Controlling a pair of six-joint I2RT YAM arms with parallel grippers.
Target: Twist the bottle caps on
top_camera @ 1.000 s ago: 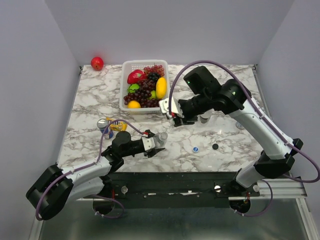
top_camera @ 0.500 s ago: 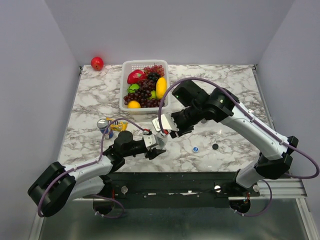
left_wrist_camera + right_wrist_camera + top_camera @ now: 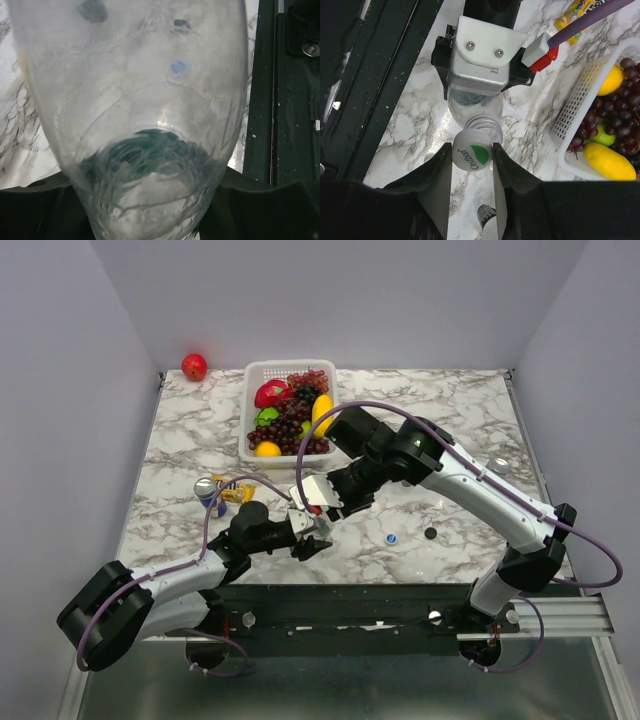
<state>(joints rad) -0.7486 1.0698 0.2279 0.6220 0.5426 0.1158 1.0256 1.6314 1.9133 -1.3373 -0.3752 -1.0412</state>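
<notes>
**Evidently the first cap of three is only at the bottle's mouth**

The left claw (image 3: pixel 314 529) is clamped round a clear bottle (image 3: pixel 474 106), holding it near the counter's (image 3: pixel 180 440) front edge. The right claw (image 3: pixel 471 155) pinches the white-green cap (image 3: pixel 471 157) against that bottle's mouth; I cannot tell whether the threads have caught. Further right, the blue cap (image 3: pixel 391 538) and the black cap (image 3: pixel 430 533) lie loose on the counter. By my count there are three caps, none fully screwed on, and one bottle in hand.
</notes>
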